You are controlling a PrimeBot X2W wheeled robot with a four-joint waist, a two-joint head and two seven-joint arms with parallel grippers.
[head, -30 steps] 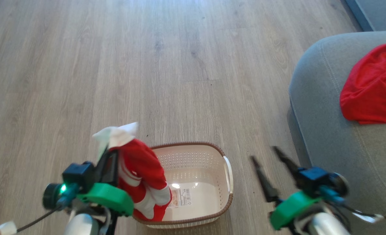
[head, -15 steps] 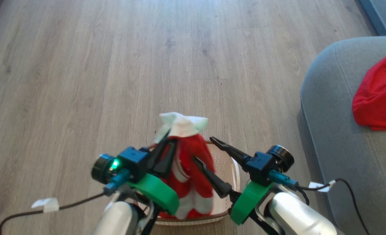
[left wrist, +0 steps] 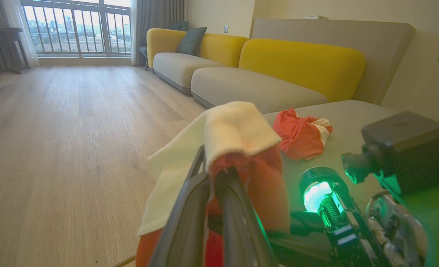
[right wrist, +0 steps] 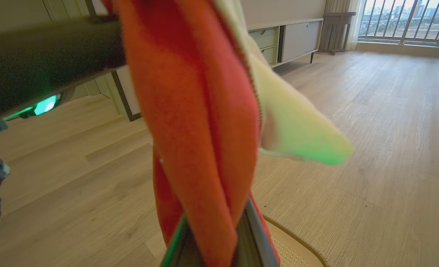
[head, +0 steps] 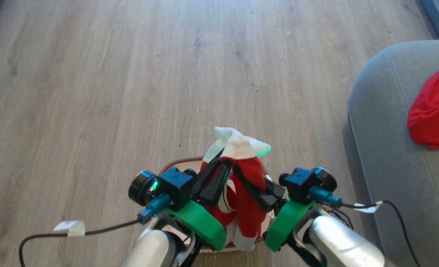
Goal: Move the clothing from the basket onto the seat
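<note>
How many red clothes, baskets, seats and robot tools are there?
Red clothes: 2, the held garment and the lying garment
Baskets: 1, the basket
Seats: 1, the seat
Tools: 2, the left tool and the right tool
Total: 6

I see the garment (head: 247, 181) as soft, fleecy cloth, matt red with a nappy white part at the top. The floor (head: 130, 74) looks like matt wood-grain planks. The seat (head: 382, 155) is grey woven fabric with a stitched seam. The basket (right wrist: 298, 241) has a brown woven-look rim over cream perforated plastic. On the left gripper (left wrist: 212, 163), the fingers (left wrist: 186, 222) look like smooth dark plastic.
</note>
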